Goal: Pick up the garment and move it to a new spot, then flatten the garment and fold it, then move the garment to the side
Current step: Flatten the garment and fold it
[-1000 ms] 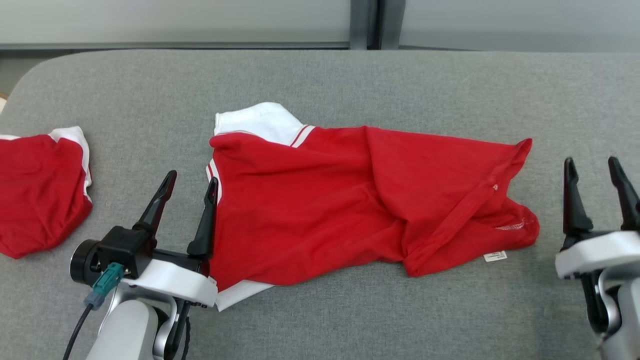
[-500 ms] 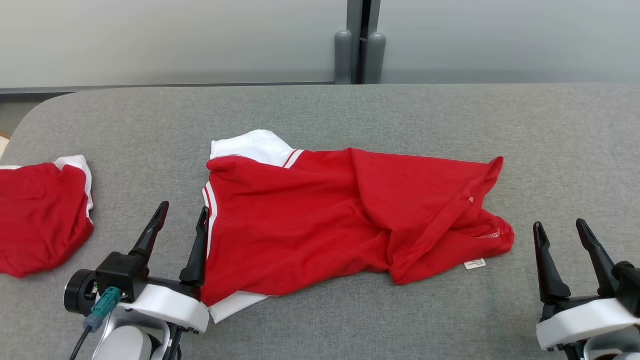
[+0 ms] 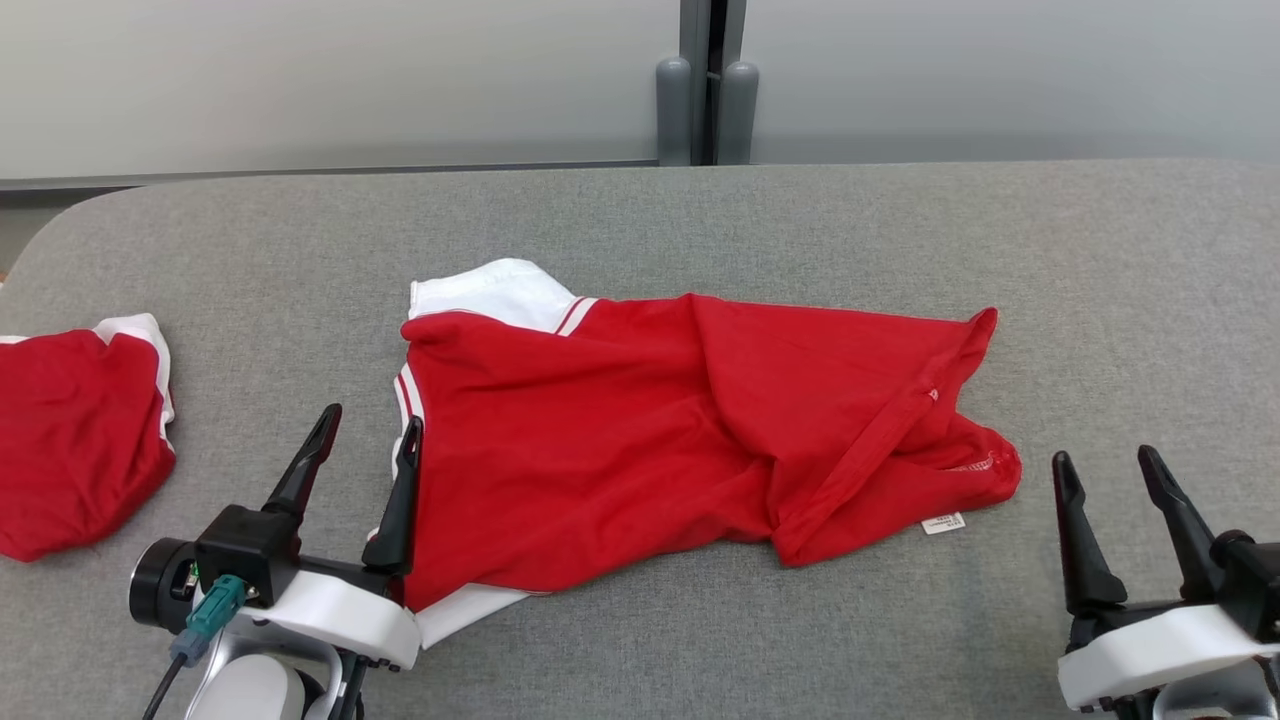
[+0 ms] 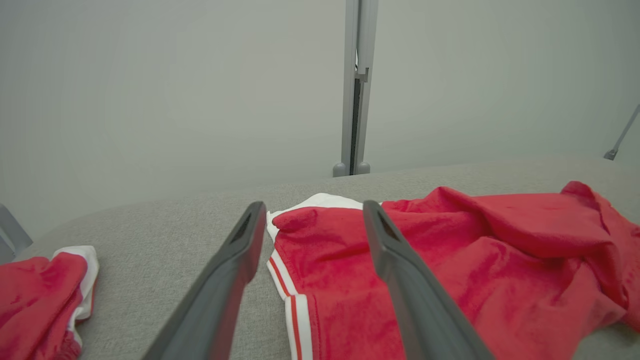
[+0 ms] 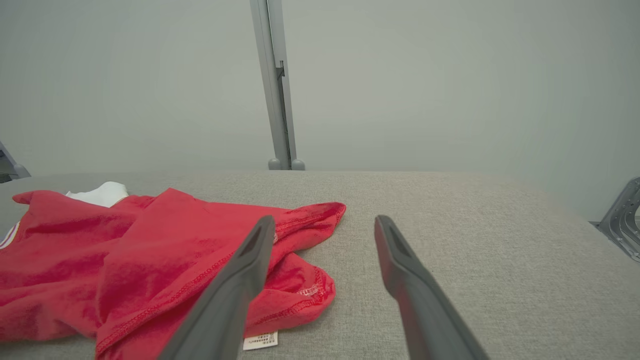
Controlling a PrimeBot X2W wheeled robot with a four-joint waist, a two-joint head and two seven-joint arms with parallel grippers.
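Your left gripper [image 3: 372, 418] stands wide open and empty over the near left of the table [image 3: 700, 220]. Your right gripper [image 3: 1104, 456], equally spread and holding nothing, hovers over the table's near right. The pick-up looks not yet begun. Next, you likely need to lower both and pinch opposite ends of the shirt [image 3: 640, 440]. It lies rumpled across the table's middle, red with white trim, folded over itself, its label [image 3: 943, 523] showing. Another red garment [image 3: 70, 440] sits at the table's left edge.
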